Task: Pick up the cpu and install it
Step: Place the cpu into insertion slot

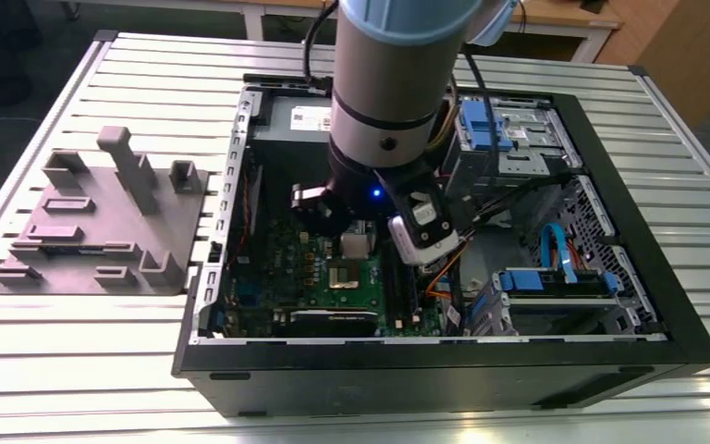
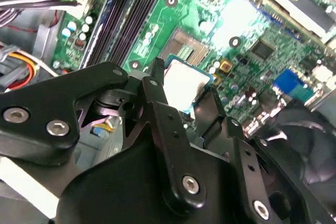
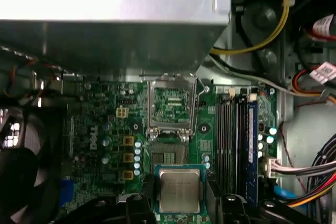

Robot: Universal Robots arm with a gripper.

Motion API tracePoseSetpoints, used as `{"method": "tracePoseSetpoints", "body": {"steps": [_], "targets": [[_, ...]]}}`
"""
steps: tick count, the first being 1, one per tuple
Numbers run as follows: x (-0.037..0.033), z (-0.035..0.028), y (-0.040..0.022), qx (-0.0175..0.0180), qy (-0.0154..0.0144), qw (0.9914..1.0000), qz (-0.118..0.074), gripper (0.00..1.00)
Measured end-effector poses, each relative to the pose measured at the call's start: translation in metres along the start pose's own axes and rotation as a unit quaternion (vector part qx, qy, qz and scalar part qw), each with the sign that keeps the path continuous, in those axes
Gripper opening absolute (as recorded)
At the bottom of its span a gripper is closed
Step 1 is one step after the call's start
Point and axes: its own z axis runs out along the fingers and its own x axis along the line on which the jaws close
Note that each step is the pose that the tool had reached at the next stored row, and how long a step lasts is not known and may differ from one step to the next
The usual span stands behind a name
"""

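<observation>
You had the gripper (image 3: 179, 203) pinching the cpu (image 3: 179, 190) by two opposite edges, one black finger on each side of the chip. In the first wrist view its silver-grey top faced the camera, level, with the thin blue-green rim showing all round. The chip hung above the green motherboard (image 3: 94, 124), just at six o'clock of the open socket (image 3: 169, 153), and I cannot tell whether it touched the board. The hinged socket frame (image 3: 171, 106) stood flipped up at twelve o'clock of the socket. In the second wrist view the cpu (image 2: 184, 85) sat between the fingers (image 2: 157, 90), beside the socket (image 2: 185, 49). In the exterior view your arm (image 1: 392, 102) reached down into the open computer case (image 1: 602, 268) on the slatted table (image 1: 108, 370), with a grey fixture block (image 1: 103, 222) at nine o'clock of the case.
</observation>
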Motion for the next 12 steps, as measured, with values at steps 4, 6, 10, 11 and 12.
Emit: {"method": "tracePoseSetpoints", "body": {"steps": [4,6,10,11,12], "targets": [[0.0000,0.0022,-0.0012,0.0000,0.0000,1.00000,0.000,0.47],[0.0000,0.0022,-0.0012,0.0001,0.0000,1.00000,0.000,0.47],[-0.0001,0.0046,-0.0012,0.0085,0.0000,0.99996,0.000,0.47],[-0.0001,0.0060,-0.0011,0.0114,0.0000,0.99993,0.000,0.47],[-0.0001,0.0077,-0.0011,0.0125,0.0001,0.99992,0.000,0.47]]}}
